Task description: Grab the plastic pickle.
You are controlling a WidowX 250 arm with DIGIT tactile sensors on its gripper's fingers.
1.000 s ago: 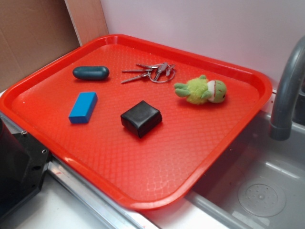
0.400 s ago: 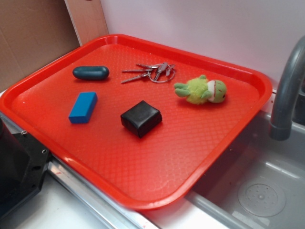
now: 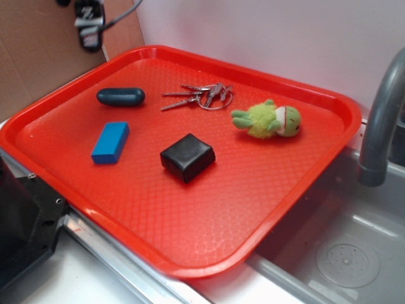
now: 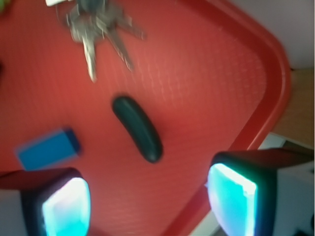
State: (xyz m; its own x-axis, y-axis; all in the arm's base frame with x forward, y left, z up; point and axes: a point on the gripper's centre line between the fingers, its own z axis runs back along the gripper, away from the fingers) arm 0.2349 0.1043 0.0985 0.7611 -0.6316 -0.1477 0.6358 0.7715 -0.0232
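The red tray (image 3: 316,164) holds the plastic pickle (image 3: 120,96), keys (image 3: 204,95) and blue block (image 3: 110,142); gripper (image 4: 147,201) spread, empty.

A pale wall (image 3: 266,38) is running behind the scene, with brown cardboard (image 3: 38,57) leaning at the left. A grey sink (image 3: 342,247) is sitting at the lower right, its drain (image 3: 348,265) showing, and a grey faucet (image 3: 380,120) is curving up at the right edge. Soft, even light is falling throughout.
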